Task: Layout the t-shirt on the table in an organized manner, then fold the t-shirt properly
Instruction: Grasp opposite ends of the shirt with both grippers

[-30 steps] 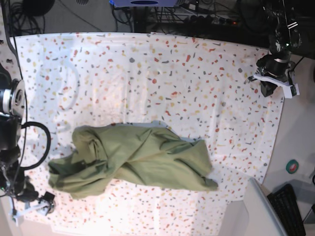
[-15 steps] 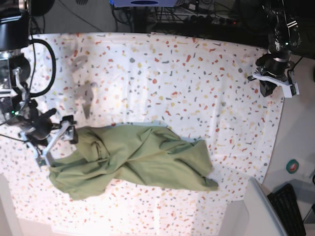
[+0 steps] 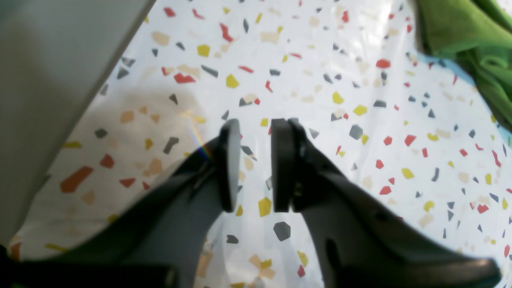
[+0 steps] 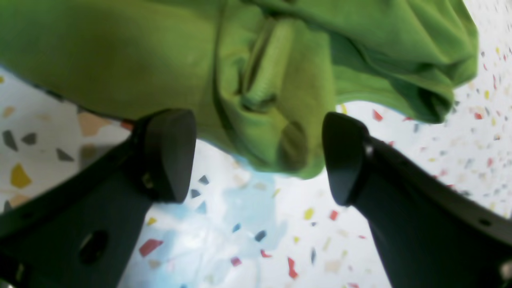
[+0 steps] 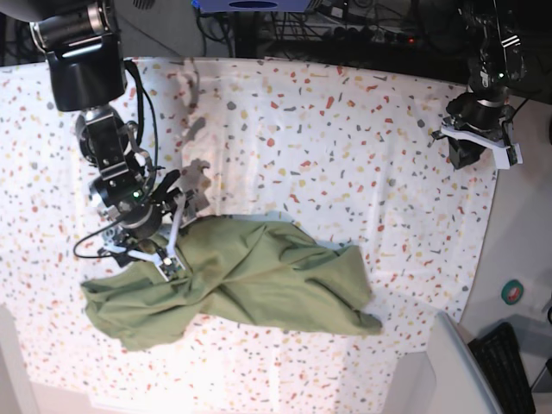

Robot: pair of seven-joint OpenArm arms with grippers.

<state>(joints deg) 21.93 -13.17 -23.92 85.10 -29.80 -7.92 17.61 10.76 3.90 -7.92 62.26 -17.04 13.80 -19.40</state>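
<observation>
The olive-green t-shirt [image 5: 259, 285] lies crumpled in a long heap on the speckled table [image 5: 345, 129], toward its front. My right gripper [image 5: 177, 224] hovers open at the heap's upper-left edge. In the right wrist view a bunched fold of the t-shirt [image 4: 120, 52] lies between the wide-spread fingers of that gripper [image 4: 256, 120], and neither finger touches it. My left gripper [image 5: 473, 147] sits far away at the table's right edge. Its pads [image 3: 230, 160] stand a narrow gap apart with nothing between them, and a corner of the t-shirt [image 3: 472, 36] shows far off.
A plain grey surface [image 3: 52, 60] borders the cloth beside my left gripper. A grey-white panel [image 5: 448, 362] and a black keyboard [image 5: 509, 362] sit off the front-right corner. Cables and dark equipment [image 5: 362, 26] line the far edge.
My right arm has swung from the table's front-left corner across to the t-shirt's upper-left edge. The left gripper's jaws have parted slightly; that arm has stayed in place.
</observation>
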